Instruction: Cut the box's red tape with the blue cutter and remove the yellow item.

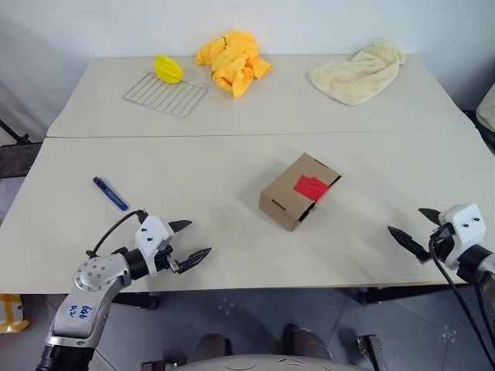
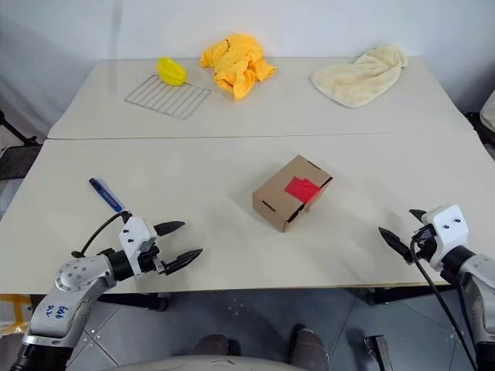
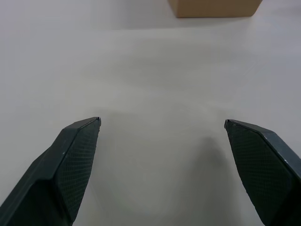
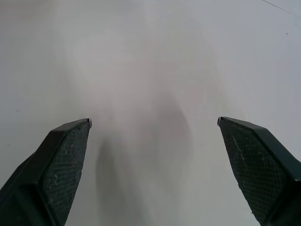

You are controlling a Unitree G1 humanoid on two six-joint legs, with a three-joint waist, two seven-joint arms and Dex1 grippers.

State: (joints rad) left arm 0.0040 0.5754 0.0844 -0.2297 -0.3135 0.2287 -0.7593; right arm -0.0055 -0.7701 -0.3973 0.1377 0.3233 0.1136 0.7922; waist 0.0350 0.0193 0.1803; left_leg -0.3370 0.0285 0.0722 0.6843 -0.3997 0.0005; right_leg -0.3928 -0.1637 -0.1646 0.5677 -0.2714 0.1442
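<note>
The box (image 1: 298, 192), a small brown carton, lies at the middle of the near table, with the red tape (image 1: 311, 186) stuck across its top flap seam. Its flaps are shut and the yellow item is hidden. The blue cutter (image 1: 110, 193) lies flat on the table to the left. My left gripper (image 1: 199, 238) hovers open near the front edge, below and to the right of the cutter and pointing toward the box (image 3: 214, 7). My right gripper (image 1: 404, 220) stands open at the front right, apart from the box. Both are empty.
On the far table lie a wire rack (image 1: 165, 94) with a yellow lump (image 1: 168, 68) at its corner, a crumpled yellow cloth (image 1: 232, 60) and a cream towel (image 1: 357, 73). A seam (image 1: 255, 134) joins the two tables.
</note>
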